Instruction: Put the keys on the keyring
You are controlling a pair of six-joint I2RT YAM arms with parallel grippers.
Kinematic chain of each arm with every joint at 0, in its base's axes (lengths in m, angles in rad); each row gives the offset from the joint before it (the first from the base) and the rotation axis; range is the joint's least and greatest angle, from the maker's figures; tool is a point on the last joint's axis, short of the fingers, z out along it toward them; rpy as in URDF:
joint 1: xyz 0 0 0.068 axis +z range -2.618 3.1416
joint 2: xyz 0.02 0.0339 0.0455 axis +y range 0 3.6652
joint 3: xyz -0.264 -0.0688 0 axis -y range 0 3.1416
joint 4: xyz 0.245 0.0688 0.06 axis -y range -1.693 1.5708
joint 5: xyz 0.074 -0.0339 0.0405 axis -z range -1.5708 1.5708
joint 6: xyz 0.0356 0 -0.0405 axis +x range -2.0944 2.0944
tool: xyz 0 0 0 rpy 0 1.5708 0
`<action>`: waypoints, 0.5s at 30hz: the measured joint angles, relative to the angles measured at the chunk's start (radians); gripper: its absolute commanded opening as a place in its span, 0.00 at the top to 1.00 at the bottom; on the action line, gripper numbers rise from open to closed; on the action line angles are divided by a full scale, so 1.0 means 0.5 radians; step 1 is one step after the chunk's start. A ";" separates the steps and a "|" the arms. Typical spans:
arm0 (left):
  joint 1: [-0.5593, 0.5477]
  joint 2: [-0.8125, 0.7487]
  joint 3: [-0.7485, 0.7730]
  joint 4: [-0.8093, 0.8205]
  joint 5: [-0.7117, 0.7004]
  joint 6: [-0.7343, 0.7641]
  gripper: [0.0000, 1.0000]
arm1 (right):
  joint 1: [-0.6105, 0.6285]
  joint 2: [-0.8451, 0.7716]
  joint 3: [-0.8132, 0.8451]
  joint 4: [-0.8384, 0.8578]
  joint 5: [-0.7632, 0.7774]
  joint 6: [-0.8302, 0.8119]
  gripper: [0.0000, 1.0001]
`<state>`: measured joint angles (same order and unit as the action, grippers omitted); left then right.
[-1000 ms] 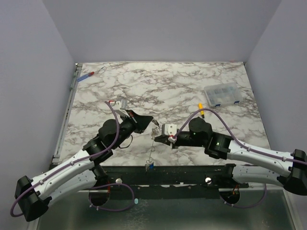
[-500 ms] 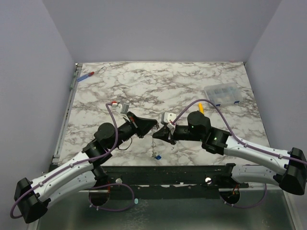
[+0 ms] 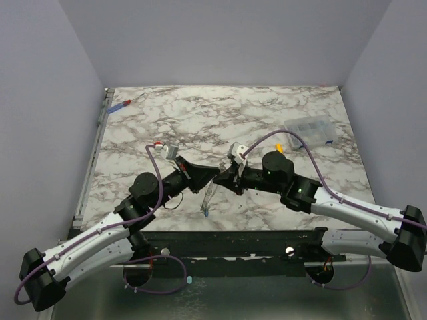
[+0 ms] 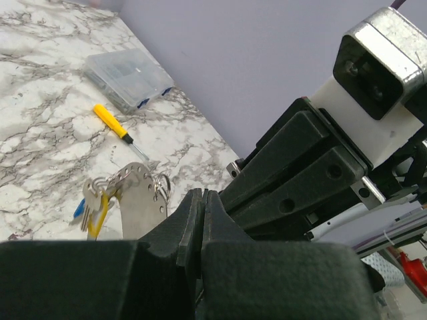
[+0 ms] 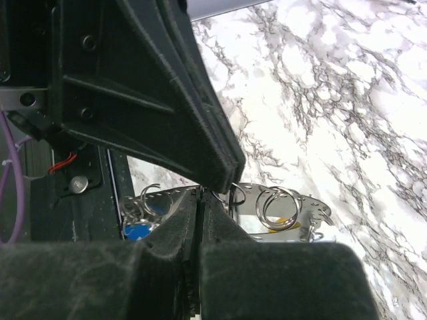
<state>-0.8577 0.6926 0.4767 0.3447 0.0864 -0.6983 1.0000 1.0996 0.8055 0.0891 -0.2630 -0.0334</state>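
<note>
From above I see my left pincer (image 3: 212, 175) and right pincer (image 3: 223, 180) meeting, both pressed shut. The keyring (image 3: 210, 194) with the keys (image 3: 207, 209) dangles beneath them, and I cannot tell which pincer grips it. Left wrist: a clear box (image 4: 127, 79) sits on the worktop (image 4: 40, 133), contents unreadable. Right wrist: keys bunched behind the closed tips.

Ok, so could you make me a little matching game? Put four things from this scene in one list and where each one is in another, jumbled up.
Things:
1. plastic box
2. red-and-blue screwdriver
3. keys
4. yellow-handled screwdriver

Places:
A. dangling in the air, near the middle
B. lying in the far left corner
C. see-through, sitting on the far right
D. lying beside the box, on its left

Pairs: 1-C, 2-B, 3-A, 4-D
</note>
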 measured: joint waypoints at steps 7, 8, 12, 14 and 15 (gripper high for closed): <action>0.000 -0.037 -0.037 0.031 -0.040 -0.045 1.00 | 0.000 -0.062 -0.024 0.052 0.132 0.079 0.99; 0.000 -0.043 -0.041 0.037 -0.048 -0.049 1.00 | 0.000 -0.069 -0.027 0.054 0.144 0.085 0.99; 0.000 -0.050 -0.050 0.055 -0.072 -0.069 1.00 | 0.000 -0.079 -0.031 0.066 0.172 0.103 1.00; 0.000 -0.050 -0.055 0.054 -0.092 -0.081 1.00 | 0.000 -0.081 -0.045 0.084 0.173 0.108 0.99; 0.000 -0.050 -0.056 0.054 -0.099 -0.084 1.00 | 0.000 -0.081 -0.047 0.086 0.173 0.109 0.99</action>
<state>-0.8577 0.6678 0.4484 0.3717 0.0368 -0.7403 1.0000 1.0592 0.7822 0.1322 -0.1764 0.0212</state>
